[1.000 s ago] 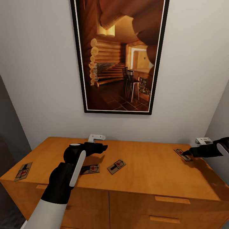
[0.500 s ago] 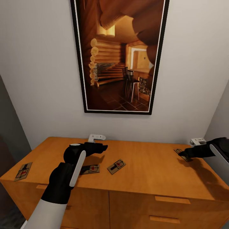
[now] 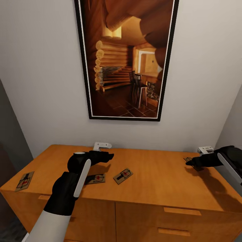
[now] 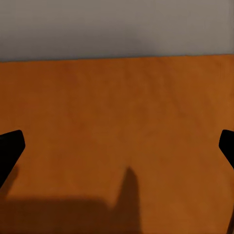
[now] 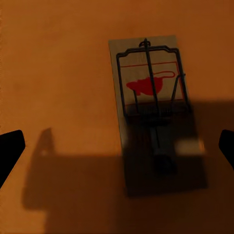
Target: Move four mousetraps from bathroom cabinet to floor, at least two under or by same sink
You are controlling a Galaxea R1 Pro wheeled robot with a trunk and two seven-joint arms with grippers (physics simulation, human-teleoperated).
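Several mousetraps lie flat on the orange wooden cabinet [image 3: 158,183]: one at the far left [image 3: 24,180], one half under my left forearm [image 3: 97,178], one in the middle [image 3: 122,175], and one at the right end [image 3: 187,159]. My right gripper [image 3: 189,163] hovers over that right-hand mousetrap [image 5: 151,97], open [image 5: 119,144], with the trap between its spread fingers [image 5: 10,146]. My left gripper [image 3: 109,156] hangs open [image 4: 119,141] above bare cabinet top behind the middle traps, holding nothing. The bathroom floor and the sink are out of view.
A large framed picture [image 3: 126,60] hangs on the white wall right behind the cabinet. Another wall [image 3: 233,134] closes in at the right end. Drawer fronts [image 3: 178,211] face me below the top. A dark grey surface [image 3: 10,134] stands at the left.
My right gripper has moved a little leftward along the right-hand mousetrap. The left arm and the other traps have not moved.
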